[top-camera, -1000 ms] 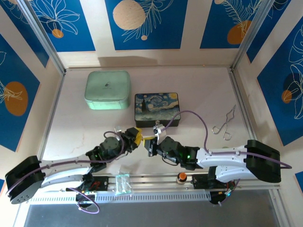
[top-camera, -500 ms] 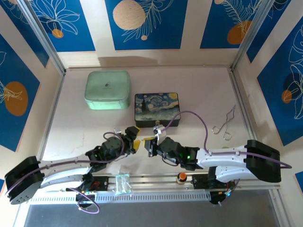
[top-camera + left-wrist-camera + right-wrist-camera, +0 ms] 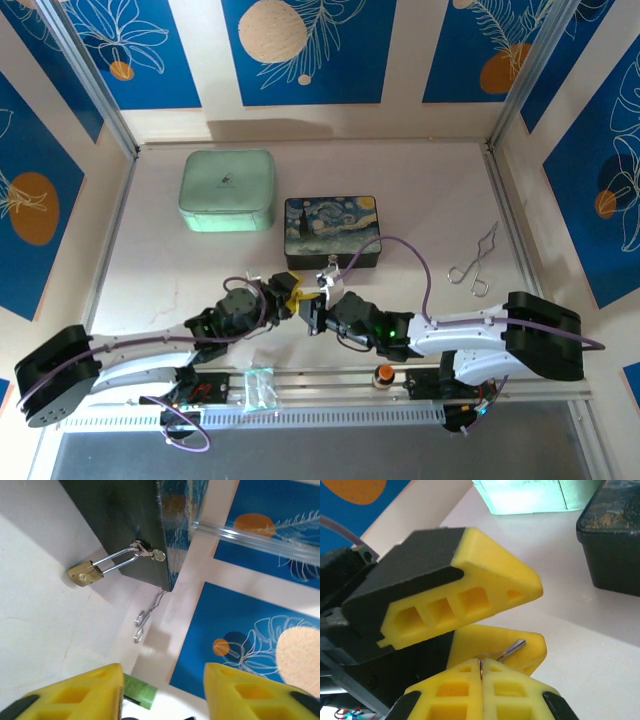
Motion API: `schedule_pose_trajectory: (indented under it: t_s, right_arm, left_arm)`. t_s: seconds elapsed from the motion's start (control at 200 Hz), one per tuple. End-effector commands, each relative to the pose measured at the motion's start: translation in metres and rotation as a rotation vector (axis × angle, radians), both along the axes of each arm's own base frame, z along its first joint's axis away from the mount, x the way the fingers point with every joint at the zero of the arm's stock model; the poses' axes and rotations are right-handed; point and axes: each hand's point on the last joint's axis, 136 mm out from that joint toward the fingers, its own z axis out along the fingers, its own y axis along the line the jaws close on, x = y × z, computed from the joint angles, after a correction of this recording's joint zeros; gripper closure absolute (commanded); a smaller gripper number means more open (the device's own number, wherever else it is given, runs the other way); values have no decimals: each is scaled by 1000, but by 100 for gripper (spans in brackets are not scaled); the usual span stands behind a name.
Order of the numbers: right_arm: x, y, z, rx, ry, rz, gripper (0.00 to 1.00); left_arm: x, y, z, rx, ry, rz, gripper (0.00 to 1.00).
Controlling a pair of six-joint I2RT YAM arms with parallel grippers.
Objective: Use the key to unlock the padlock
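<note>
Left hand (image 3: 291,291) neared key (image 3: 512,648) in right hand (image 3: 481,666).

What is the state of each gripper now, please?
Left gripper: open, holding nothing.
Right gripper: closed on the key.

arms (image 3: 140,362): white shells, black joints | cables (image 3: 342,530): purple | claw pads (image 3: 80,695): yellow, hollow-celled

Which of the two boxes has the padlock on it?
The dark painted box, right of the mint-green one; the brass padlock is hooked through its latch.
</note>
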Motion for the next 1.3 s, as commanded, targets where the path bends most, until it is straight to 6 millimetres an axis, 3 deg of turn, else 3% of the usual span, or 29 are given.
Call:
schedule_pose_trajectory:
  t_s: [0.0, 0.135, 0.335, 0.575, 0.615, 0.7, 0.765, 0.91, 1.076, 1.291]
  right_arm:
    - [-1, 0, 10, 28, -13, -4, 99]
    - [0, 3, 9, 23, -11, -2, 99]
    - [0, 7, 10, 22, -13, 3, 99]
    - [3, -7, 8, 17, 3, -45, 98]
    - [2, -11, 9, 21, 6, -47, 90]
    - [4, -22, 12, 67, 36, -46, 49]
    - [5, -30, 19, 142, 74, -5, 38]
    - [4, -41, 52, 340, 123, 163, 38]
    - [-10, -35, 98, 399, 23, 328, 43]
    - [-8, -29, 115, 440, -23, 367, 51]
  left_arm:
    - [1, 7, 10, 6, -22, 26, 60]
    - [0, 16, 5, 35, -16, 49, 80]
    - [0, 12, 6, 31, -23, 31, 100]
    - [3, 21, 10, 108, -95, 47, 100]
    - [5, 24, 18, 153, -146, 48, 100]
    - [7, 29, 31, 248, -230, 38, 100]
    - [9, 27, 44, 273, -318, 21, 100]
    - [12, 17, 64, 289, -456, -16, 100]
    - [8, -4, 107, 235, -641, -76, 100]
    - [3, -9, 148, 159, -784, -68, 100]
